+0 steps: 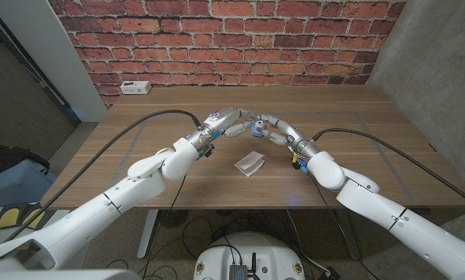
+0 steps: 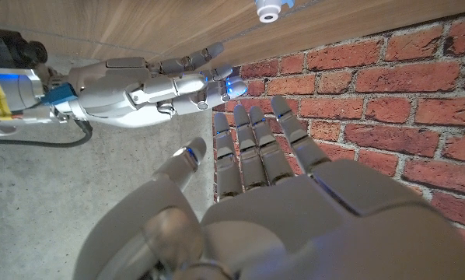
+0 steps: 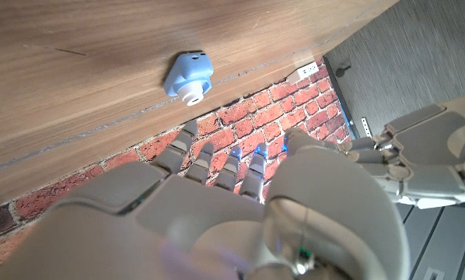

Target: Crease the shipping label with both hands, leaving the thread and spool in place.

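The shipping label (image 1: 250,162), a small white sheet with one part folded over, lies on the wooden table (image 1: 357,124) nearer the front edge than both hands. My left hand (image 1: 229,122) and right hand (image 1: 273,130) are held up over the middle of the table, fingertips almost meeting, fingers stretched out and holding nothing. The blue spool (image 1: 258,124) shows between them on the table. In the left wrist view my left hand (image 2: 263,179) faces the right hand (image 2: 139,85), with the spool (image 2: 268,9) beyond. The right wrist view shows my right hand (image 3: 240,202), the spool (image 3: 189,76) and the left hand (image 3: 427,163).
A white power strip (image 1: 134,88) lies at the table's back left corner, before the brick wall (image 1: 232,39). Bare wood spreads to the left and right of the hands.
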Robot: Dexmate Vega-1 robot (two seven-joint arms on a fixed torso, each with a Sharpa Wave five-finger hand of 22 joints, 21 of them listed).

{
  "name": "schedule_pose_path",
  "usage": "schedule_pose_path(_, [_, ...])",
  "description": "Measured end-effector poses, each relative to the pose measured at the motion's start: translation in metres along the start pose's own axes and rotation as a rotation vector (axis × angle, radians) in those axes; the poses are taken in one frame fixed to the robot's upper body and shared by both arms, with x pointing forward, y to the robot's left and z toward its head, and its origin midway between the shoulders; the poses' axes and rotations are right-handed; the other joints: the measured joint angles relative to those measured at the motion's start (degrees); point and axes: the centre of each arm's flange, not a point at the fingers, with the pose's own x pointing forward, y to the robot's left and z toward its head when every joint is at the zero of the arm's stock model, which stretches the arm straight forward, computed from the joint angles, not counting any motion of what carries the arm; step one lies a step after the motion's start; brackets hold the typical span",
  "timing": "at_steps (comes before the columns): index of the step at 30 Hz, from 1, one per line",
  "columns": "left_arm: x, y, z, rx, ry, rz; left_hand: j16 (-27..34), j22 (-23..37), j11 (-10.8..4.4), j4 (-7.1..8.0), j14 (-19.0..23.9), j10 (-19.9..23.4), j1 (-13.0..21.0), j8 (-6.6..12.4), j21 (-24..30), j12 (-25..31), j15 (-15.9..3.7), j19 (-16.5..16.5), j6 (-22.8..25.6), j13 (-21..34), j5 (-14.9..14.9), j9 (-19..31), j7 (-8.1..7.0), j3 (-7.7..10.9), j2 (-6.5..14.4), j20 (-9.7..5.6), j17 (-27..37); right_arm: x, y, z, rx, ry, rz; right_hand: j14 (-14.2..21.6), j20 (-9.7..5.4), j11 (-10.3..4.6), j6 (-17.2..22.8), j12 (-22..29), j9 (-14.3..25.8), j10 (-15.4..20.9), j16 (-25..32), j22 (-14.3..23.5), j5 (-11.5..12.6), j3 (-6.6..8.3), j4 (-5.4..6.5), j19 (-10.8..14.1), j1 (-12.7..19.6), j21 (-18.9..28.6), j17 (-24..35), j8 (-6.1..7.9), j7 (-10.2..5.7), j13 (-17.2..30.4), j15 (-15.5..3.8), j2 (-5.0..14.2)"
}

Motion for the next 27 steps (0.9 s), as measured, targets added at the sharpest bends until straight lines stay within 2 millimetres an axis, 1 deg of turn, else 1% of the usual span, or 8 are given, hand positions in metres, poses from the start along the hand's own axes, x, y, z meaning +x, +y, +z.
schedule_pose_path(7, [-0.017,-0.001,-0.021,-0.106,0.040,0.056,-0.22,-0.27,-0.25,-0.75,-4.53,-5.18,-0.98,0.00,-1.08,-0.62,-0.29,-2.31,-5.28,-1.80,-0.79,-2.27,-1.85,-0.76,-0.38,-0.51,-1.40,0.001,-0.001,0.005,0.116,-0.045,-0.033,0.60,-0.81,0.72,-0.08,0.00,0.00,0.09,0.00,0.00,0.00,-0.46,0.01,0.81,-0.28,0.18,-0.26,0.22,0.08,0.00,0.00,-0.28])
schedule_pose_path(11, [-0.016,0.003,-0.014,-0.171,0.007,0.084,-0.42,-0.53,-0.75,-1.46,-7.97,-8.60,-0.97,0.00,-1.99,-0.62,-0.57,-3.82,-9.10,-3.29,-1.45,-3.90,-3.41,-1.47,-0.38,-1.37,-2.28,0.002,0.001,0.001,0.127,-0.034,-0.040,0.60,-1.02,1.03,-0.10,0.00,0.00,0.41,0.00,0.00,0.00,-0.79,0.30,1.01,-1.18,0.19,-0.26,0.21,0.10,0.00,0.00,-0.72])
schedule_pose_path(13, [-0.016,0.005,-0.012,-0.195,-0.007,0.092,-0.42,-0.54,-0.95,-1.85,-9.47,-10.16,-0.97,0.00,-2.40,-0.67,-0.86,-4.60,-10.59,-3.95,-1.92,-4.67,-4.15,-1.86,-0.38,-1.77,-2.59,0.002,0.002,0.000,0.131,-0.030,-0.042,0.63,-0.88,1.18,-0.49,0.00,-0.05,0.43,0.00,0.00,0.00,-1.05,0.04,1.14,-1.32,0.18,-0.42,0.21,0.49,0.00,0.03,-0.87])
schedule_pose_path(14, [-0.025,0.001,-0.034,-0.198,0.044,0.092,-0.42,-0.54,-1.06,-2.02,-10.10,-10.97,-0.97,0.00,-2.66,-0.67,-1.07,-4.92,-11.38,-4.35,-2.08,-5.04,-4.49,-2.02,-0.38,-2.09,-2.70,0.002,0.000,0.004,0.187,-0.055,-0.056,0.93,-0.68,1.64,-0.46,0.00,-0.10,0.39,0.00,-0.01,0.00,-1.31,-0.22,1.35,-1.59,0.19,-0.51,0.21,0.51,0.01,0.32,-1.14])
schedule_pose_path(19, [-0.032,0.005,-0.050,-0.280,0.050,0.123,-0.42,-0.63,-1.58,-2.50,-13.22,-14.34,-1.58,0.00,-3.61,-0.67,-1.10,-6.87,-15.23,-6.04,-3.10,-6.82,-5.84,-3.08,-0.38,-2.77,-3.18,0.002,0.000,0.004,0.254,-0.066,-0.091,1.72,0.14,3.48,0.01,0.23,-0.16,0.82,0.00,-0.01,0.00,-1.81,-1.59,2.16,-1.06,0.19,-1.21,0.42,2.50,0.01,1.11,-2.06])
schedule_pose_path(21, [-0.032,0.007,-0.046,-0.317,0.032,0.129,-0.42,-0.80,-2.48,-2.57,-14.41,-15.82,-1.66,0.00,-4.08,-0.67,-1.09,-7.29,-16.58,-6.75,-3.40,-7.41,-6.14,-3.53,-0.33,-3.23,-3.25,0.003,0.002,0.001,0.263,-0.058,-0.095,1.74,0.32,4.01,-0.30,0.23,-0.15,1.14,-0.19,-0.04,0.00,-2.07,-2.11,2.34,-0.56,0.18,-1.32,0.42,3.14,0.01,1.13,-2.55])
schedule_pose_path(22, [-0.036,0.006,-0.057,-0.328,0.054,0.131,-0.42,-0.80,-3.07,-2.71,-15.02,-16.41,-2.03,0.00,-4.30,-0.67,-1.13,-7.57,-17.25,-7.08,-3.67,-7.72,-6.28,-3.67,-0.38,-3.51,-3.25,0.002,0.000,0.004,0.287,-0.077,-0.112,1.95,0.32,4.01,-0.44,0.23,-0.15,1.13,-0.24,-0.09,0.00,-2.03,-2.27,2.34,-0.62,0.18,-1.32,0.42,3.40,0.01,1.34,-2.66])
schedule_pose_path(27, [-0.039,0.009,-0.067,-0.407,0.052,0.132,-0.66,-0.80,-5.03,-2.68,-19.23,-20.36,-2.87,0.00,-5.65,-0.67,-1.98,-9.44,-21.18,-9.32,-4.96,-9.25,-6.62,-5.63,-0.61,-5.38,-3.51,0.002,0.000,0.002,0.337,-0.086,-0.150,2.46,-0.41,5.38,-0.43,0.23,-0.15,1.27,-0.24,-0.15,0.00,-2.97,-3.49,3.07,-1.50,0.19,-1.59,0.42,4.64,0.01,1.86,-4.85])
